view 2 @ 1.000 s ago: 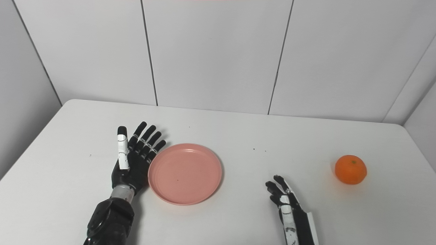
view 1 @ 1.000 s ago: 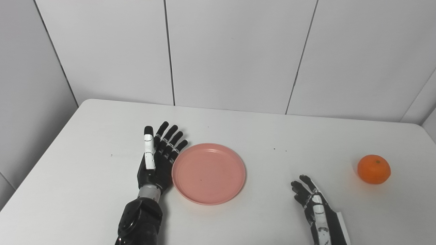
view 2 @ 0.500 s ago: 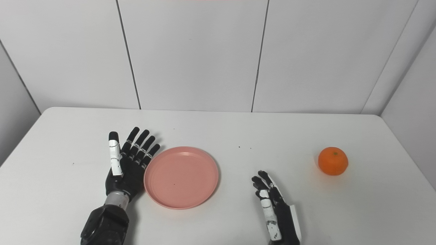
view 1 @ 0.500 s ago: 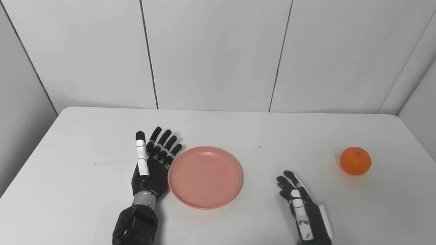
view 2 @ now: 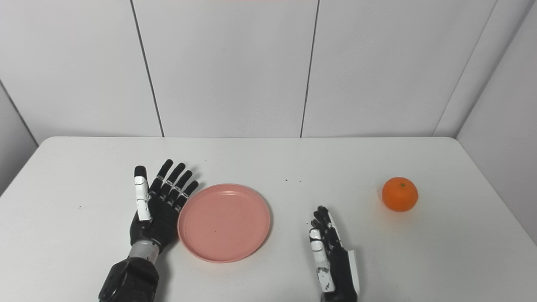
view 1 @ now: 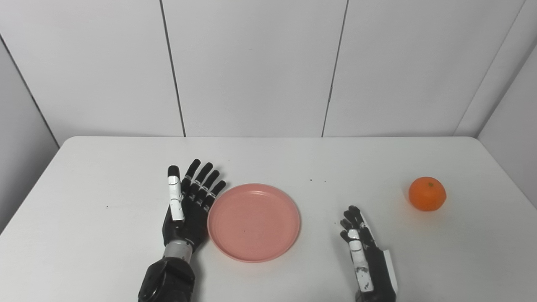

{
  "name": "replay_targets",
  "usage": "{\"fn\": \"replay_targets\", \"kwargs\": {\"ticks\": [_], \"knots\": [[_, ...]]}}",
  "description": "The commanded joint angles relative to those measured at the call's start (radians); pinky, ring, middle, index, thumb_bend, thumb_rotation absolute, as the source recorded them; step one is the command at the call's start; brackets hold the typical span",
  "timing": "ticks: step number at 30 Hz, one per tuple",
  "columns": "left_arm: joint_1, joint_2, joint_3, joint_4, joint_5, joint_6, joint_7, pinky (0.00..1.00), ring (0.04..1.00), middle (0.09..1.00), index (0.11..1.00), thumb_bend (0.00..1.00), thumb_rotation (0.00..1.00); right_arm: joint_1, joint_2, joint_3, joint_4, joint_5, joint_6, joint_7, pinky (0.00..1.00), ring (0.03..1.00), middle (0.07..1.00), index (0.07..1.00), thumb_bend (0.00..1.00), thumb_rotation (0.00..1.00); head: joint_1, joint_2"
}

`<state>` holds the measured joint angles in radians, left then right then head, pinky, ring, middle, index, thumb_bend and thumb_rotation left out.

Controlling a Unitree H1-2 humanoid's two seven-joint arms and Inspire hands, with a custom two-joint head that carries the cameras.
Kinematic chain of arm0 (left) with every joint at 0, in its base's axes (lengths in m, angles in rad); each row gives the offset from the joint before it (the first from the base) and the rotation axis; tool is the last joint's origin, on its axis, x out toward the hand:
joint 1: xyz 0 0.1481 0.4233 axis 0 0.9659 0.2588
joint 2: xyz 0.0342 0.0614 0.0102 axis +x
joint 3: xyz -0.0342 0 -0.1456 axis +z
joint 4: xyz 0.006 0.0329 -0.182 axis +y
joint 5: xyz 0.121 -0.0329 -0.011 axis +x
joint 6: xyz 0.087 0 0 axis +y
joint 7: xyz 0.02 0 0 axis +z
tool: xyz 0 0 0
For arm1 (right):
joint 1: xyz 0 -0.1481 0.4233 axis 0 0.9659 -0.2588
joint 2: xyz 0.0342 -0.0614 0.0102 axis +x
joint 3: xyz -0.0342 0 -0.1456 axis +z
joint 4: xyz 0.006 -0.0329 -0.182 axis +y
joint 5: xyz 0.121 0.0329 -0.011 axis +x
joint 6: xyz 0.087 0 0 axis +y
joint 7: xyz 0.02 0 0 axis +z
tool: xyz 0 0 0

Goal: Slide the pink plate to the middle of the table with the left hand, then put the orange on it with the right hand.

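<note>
Your left hand [view 1: 186, 205] lies flat and open on the tabletop [view 1: 84, 235], fingers spread, its edge against the pink plate's [view 1: 254, 221] left rim. The plate sits about mid-table, so more pushing could overshoot it. Your right hand [view 1: 364, 245] holds nothing, fingers loosely extended, well short of the orange [view 1: 427, 193], which rests far right (not far from the tabletop's edge). Reach too fast or touch it off-center and the round fruit may roll away, possibly off the edge.

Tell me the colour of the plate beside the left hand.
Pink, a plain salmon pink plate; clearest in the left eye view.
</note>
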<state>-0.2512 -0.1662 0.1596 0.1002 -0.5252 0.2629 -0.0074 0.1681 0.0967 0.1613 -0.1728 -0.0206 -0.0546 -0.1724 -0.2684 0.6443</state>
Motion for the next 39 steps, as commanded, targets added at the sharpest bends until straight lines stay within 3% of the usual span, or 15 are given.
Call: {"fn": "replay_targets", "kwargs": {"ticks": [1, 16, 26, 33, 39], "knots": [[0.060, -0.011, -0.006, 0.070, 0.033, 0.054, 0.040, 0.78, 0.849, 0.827, 0.864, 0.78, 0.77, 0.028, 0.051, 0.026, 0.033, -0.012, -0.022, 0.011, 0.92, 0.916, 0.931, 0.927, 0.71, 0.88, -0.013, -0.002], [0.057, -0.005, -0.005, 0.080, 0.023, 0.070, 0.022, 0.77, 0.842, 0.805, 0.862, 0.76, 0.75, 0.008, 0.099, 0.033, 0.064, -0.060, -0.023, -0.003, 0.90, 0.913, 0.917, 0.907, 0.67, 0.89, -0.103, -0.004], [0.066, -0.015, -0.014, 0.068, 0.018, 0.080, 0.021, 0.80, 0.856, 0.814, 0.851, 0.79, 0.73, -0.004, 0.117, 0.039, 0.078, -0.070, -0.016, -0.007, 0.90, 0.922, 0.920, 0.898, 0.69, 0.89, -0.166, -0.008], [0.069, -0.012, -0.018, 0.066, 0.017, 0.076, 0.020, 0.84, 0.877, 0.826, 0.873, 0.77, 0.75, -0.010, 0.117, 0.047, 0.081, -0.075, -0.009, -0.010, 0.92, 0.931, 0.932, 0.911, 0.71, 0.90, -0.171, -0.006], [0.069, -0.018, -0.021, 0.058, 0.014, 0.086, 0.026, 0.82, 0.871, 0.832, 0.868, 0.77, 0.75, -0.008, 0.116, 0.045, 0.073, -0.070, 0.002, -0.010, 0.92, 0.932, 0.928, 0.908, 0.72, 0.89, -0.164, -0.002]]}}
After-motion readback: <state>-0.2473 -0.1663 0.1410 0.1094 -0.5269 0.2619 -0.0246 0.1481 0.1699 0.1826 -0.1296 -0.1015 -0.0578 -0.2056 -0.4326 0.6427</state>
